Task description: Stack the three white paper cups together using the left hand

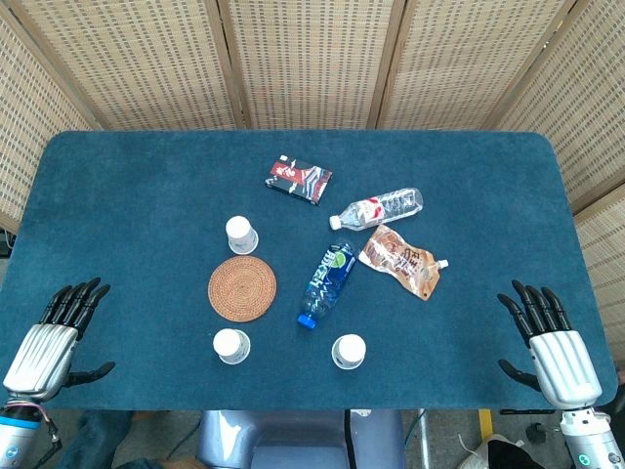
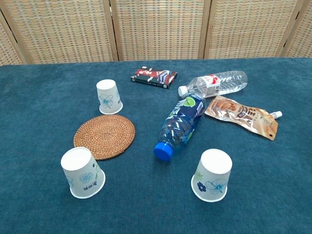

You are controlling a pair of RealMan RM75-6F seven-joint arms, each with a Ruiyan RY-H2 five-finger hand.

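Left robot hand [image 1: 54,337]: I see it only in the head view, at about 8 o'clock of the worktop [image 1: 137,195], held up over the near left edge with fingers apart and nothing in it
Right robot hand [image 1: 547,337]: head view only, at about 4 o'clock by the near right edge, fingers spread, holding nothing
Far cup [image 1: 241,234]: upside down on the cloth, just off the 12 o'clock edge of the round mat [image 1: 242,288]; in my chest view it is this one [image 2: 108,97] with a blue flower print
Near left cup [image 1: 231,345]: upside down, at 6 o'clock from the mat, close to it but apart; chest view [image 2: 82,172]
Near right cup [image 1: 349,351]: upside down, at about 4 o'clock from the mat, just past the cap end of the blue bottle [image 1: 327,283]; chest view [image 2: 212,181]
Cups together: all three stand well apart from each other, none stacked, and both hands are well away from them
Blue bottle: lying on its side, cap toward me
Clear bottle [image 1: 377,208]: lying at 1 o'clock from centre, red label
Brown pouch [image 1: 398,260]: flat, just beside the blue bottle at 3 o'clock
Dark box [image 1: 299,180]: flat at 12 o'clock, beyond the bottles
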